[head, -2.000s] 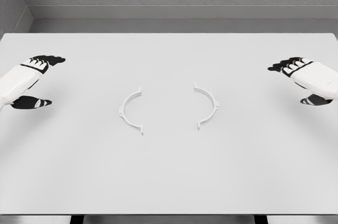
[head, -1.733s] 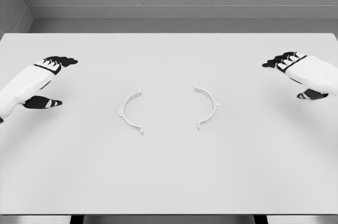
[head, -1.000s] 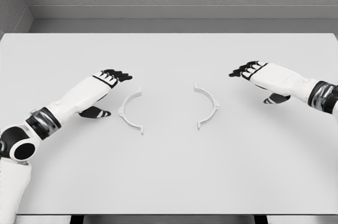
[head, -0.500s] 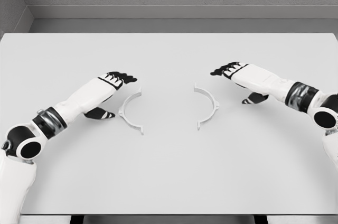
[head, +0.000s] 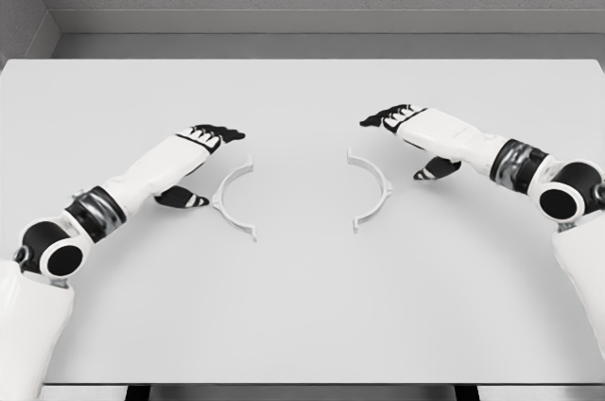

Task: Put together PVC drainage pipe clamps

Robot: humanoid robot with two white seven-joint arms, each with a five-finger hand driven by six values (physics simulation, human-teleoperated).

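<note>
Left clamp half (head: 233, 199): thin white semicircular band with small end tabs, flat on the table, bulging left, its opening facing the other half.
Right clamp half (head: 371, 189): matching white arc, bulging right, well apart from its twin across mid-table.
Left hand (head: 189, 160): just beside the left half's upper end, not touching; dark fingers (head: 219, 132) extended and relaxed, thumb apart below, holding nothing.
Right hand (head: 416, 134): just above and right of the right half, fingers loosely spread, empty.
Table (head: 302, 316): smooth, matte, pale grey.
</note>
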